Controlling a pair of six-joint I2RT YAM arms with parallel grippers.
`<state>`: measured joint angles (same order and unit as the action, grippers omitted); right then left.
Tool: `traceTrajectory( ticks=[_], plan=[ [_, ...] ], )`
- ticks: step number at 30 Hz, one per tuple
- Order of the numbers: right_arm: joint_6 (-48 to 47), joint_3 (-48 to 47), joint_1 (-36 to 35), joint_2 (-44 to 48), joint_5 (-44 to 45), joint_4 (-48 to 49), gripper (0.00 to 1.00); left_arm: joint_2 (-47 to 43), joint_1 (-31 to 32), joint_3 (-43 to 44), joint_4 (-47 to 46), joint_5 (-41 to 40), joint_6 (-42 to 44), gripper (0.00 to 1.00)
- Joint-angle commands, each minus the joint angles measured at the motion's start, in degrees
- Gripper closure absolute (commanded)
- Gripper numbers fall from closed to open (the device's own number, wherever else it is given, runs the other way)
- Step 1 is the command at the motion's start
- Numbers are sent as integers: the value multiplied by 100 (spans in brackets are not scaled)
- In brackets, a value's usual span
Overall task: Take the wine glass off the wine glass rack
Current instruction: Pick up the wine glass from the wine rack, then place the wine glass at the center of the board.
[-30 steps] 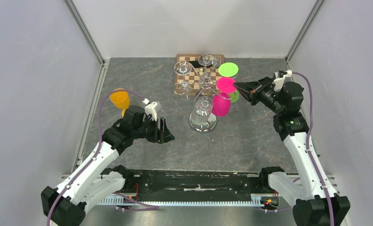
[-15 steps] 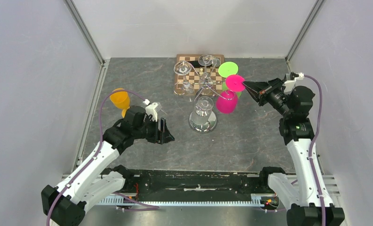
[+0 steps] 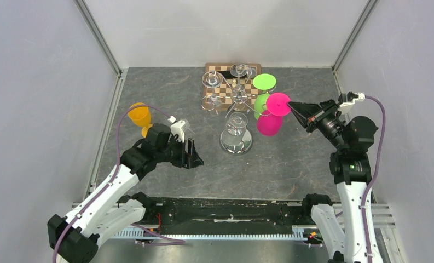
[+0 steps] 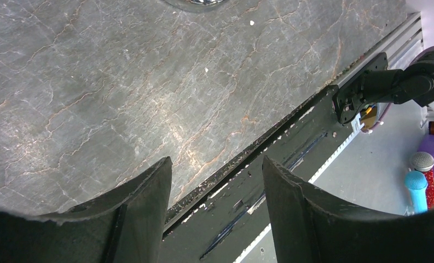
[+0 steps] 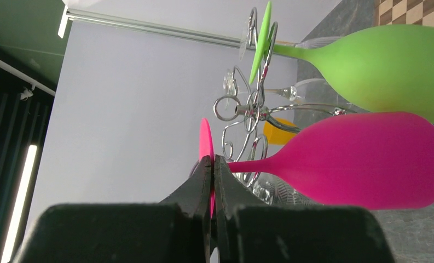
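Right gripper (image 5: pixel 212 164) pinched on pink wine glass (image 5: pixel 368 167) foot, seemingly clear of rack (image 5: pixel 251 109), left gripper (image 4: pixel 215 170) wide open, empty.

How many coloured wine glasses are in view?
3: pink one pinched by its foot in the right tool, green one hanging on the rack, orange one on the table at left.

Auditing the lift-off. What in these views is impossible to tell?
- Top view: whether the pink glass is clear of the rack; hook wires too thin, green glass overlaps.
- Right wrist: contact on the pink foot; the shut right end effector covers it.
- Left wrist: rack base cut off by the top edge.
- Top view: orange glass foot partly behind the left arm.
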<state>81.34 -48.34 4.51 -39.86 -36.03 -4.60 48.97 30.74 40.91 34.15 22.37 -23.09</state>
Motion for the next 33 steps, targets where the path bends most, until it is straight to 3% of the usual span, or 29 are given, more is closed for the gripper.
traceTrajectory(
  ticks=[1,13,25,33],
  plan=[
    [-158,44,6,321,-194,-239,100,-90,71,33,-69,-136,-77,32],
    [-1051,-270,6,874,-530,-1370,100,-219,118,95,-22,-145,-81,32],
    [-3258,-894,-256,977,-1304,-2051,100,-648,120,457,585,223,-430,32],
    [-4777,-1322,-749,752,-1459,-3209,100,-829,121,812,926,608,-1097,31]
  ],
)
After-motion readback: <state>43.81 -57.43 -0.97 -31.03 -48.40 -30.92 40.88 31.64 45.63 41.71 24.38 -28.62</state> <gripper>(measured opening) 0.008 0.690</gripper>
